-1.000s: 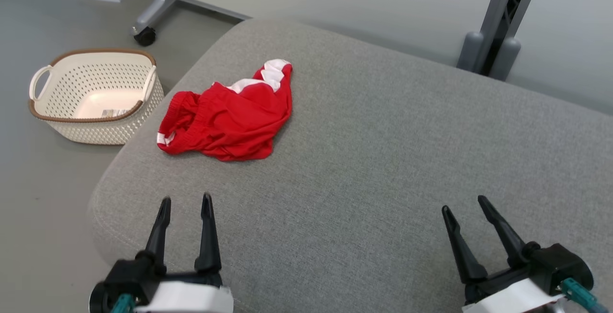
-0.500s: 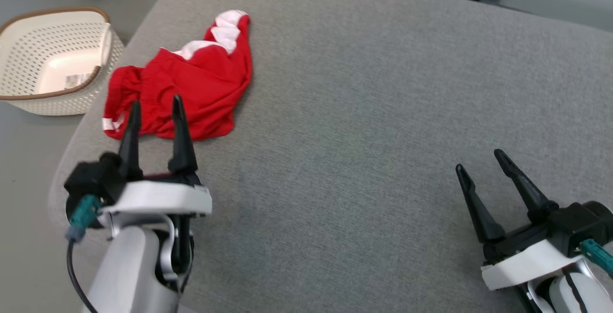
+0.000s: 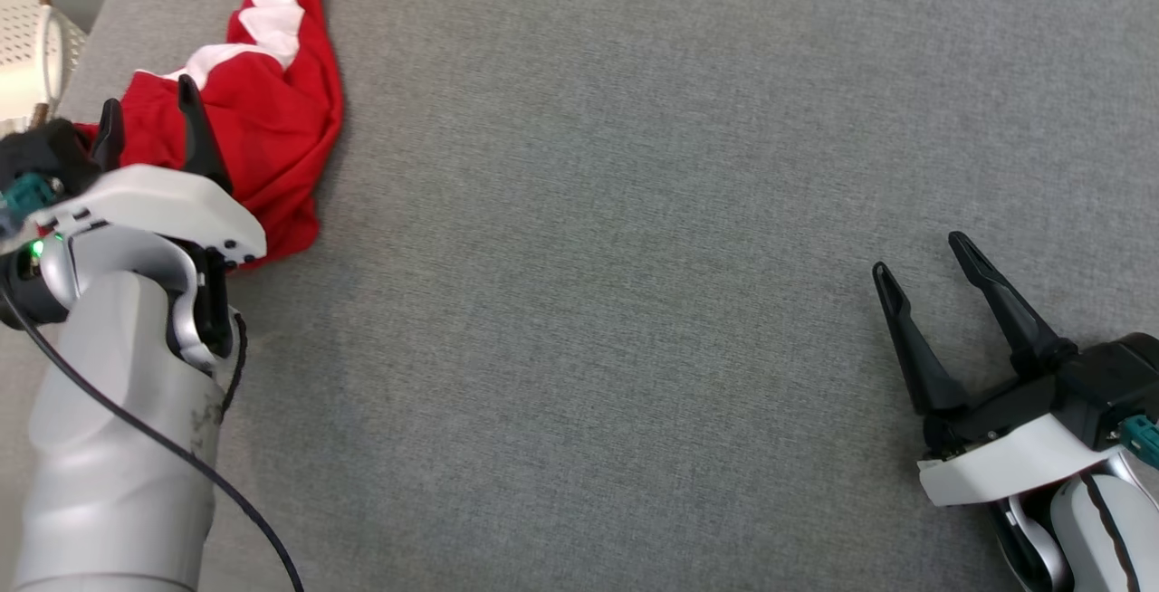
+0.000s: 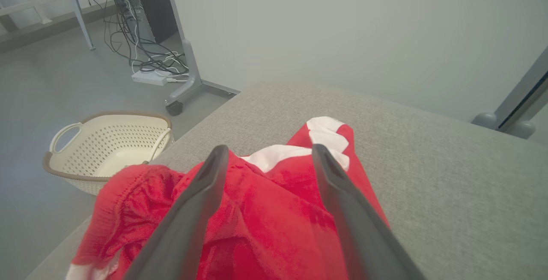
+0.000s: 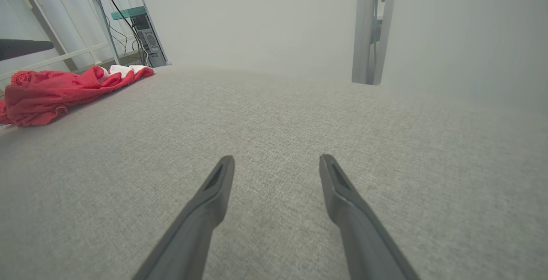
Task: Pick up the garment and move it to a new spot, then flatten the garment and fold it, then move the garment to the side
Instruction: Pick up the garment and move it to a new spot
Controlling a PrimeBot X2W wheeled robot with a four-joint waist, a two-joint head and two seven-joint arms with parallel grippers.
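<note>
We hold our left gripper (image 3: pixel 148 94) over the crumpled red garment with white panels (image 3: pixel 281 112), which lies near the left edge of the grey woven cushion (image 3: pixel 634 212). Its two fingers stand apart with nothing pinched, and we cannot tell whether their tips touch the cloth. Our right gripper (image 3: pixel 916 253) is also spread and empty, well apart from the garment.

The step in hand looks to be the pick-up. To do it well, we should settle onto a raised fold, pinch several layers, and lift clear before carrying.

In the head view our forearm covers part of the garment. The left wrist view shows the gathered waistband at its left and the cream perforated plastic basket (image 4: pixel 124 134) on the floor beyond. The right wrist view shows how low the heap lies.
</note>
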